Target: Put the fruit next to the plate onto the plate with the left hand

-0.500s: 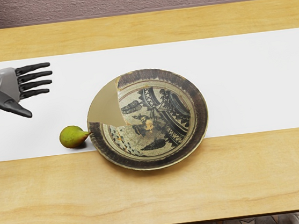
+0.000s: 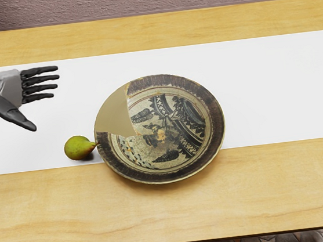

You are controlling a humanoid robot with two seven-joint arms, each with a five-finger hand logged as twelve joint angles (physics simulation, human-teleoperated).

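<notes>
Head view: left hand (image 2: 15, 91) hovers with fingers spread and empty, apparently positioned to approach the pear (image 2: 79, 147) touching the plate (image 2: 212, 106) rim.

Grey-and-black left hand (image 2: 12, 91) cut at wrist by left edge; light wooden desk (image 2: 171, 201) runs off both side edges.

pear (image 2: 79, 147) left of plate (image 2: 210, 109), touching rim | both on table (image 2: 171, 201)
</notes>
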